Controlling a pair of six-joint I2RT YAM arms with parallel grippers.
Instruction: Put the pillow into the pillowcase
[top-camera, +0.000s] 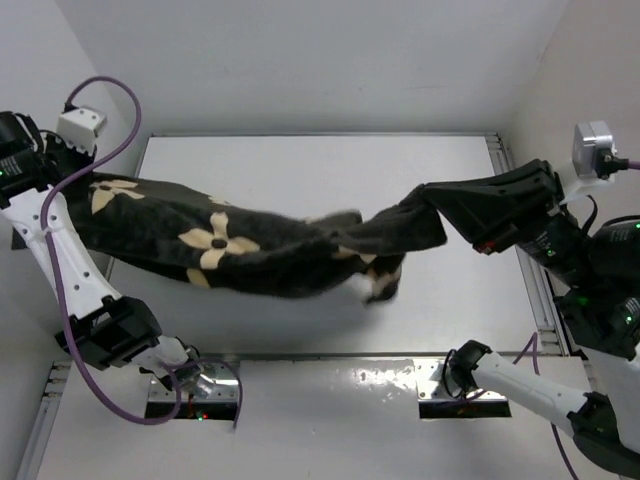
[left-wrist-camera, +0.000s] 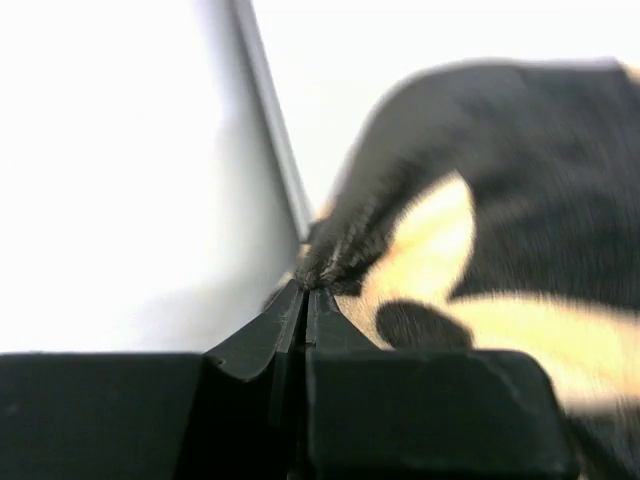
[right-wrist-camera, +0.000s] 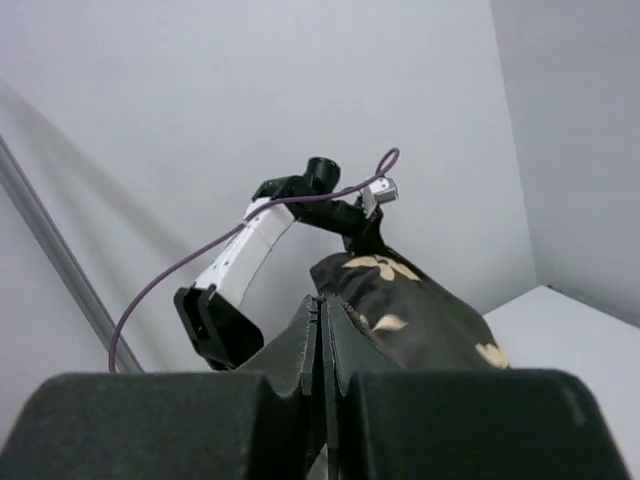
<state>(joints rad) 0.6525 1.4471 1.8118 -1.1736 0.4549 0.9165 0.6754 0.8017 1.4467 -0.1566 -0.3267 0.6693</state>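
Note:
The black pillowcase (top-camera: 250, 250) with tan flowers hangs stretched between my two grippers above the white table (top-camera: 300, 165). Its left half bulges; its right half is twisted thin and a fold droops near the middle. My left gripper (top-camera: 85, 185) is shut on its left end, and the left wrist view shows the fabric (left-wrist-camera: 520, 180) bunched at the closed fingertips (left-wrist-camera: 305, 288). My right gripper (top-camera: 428, 195) is shut on its right end; in the right wrist view the case (right-wrist-camera: 420, 310) runs away from the closed tips (right-wrist-camera: 322, 300). No white pillow shows in any view.
Metal rails run along the table's right edge (top-camera: 530, 270) and left edge (left-wrist-camera: 275, 130). White walls close in the back and both sides. The arm bases (top-camera: 190, 385) stand at the near edge. The left arm (right-wrist-camera: 240, 260) shows in the right wrist view.

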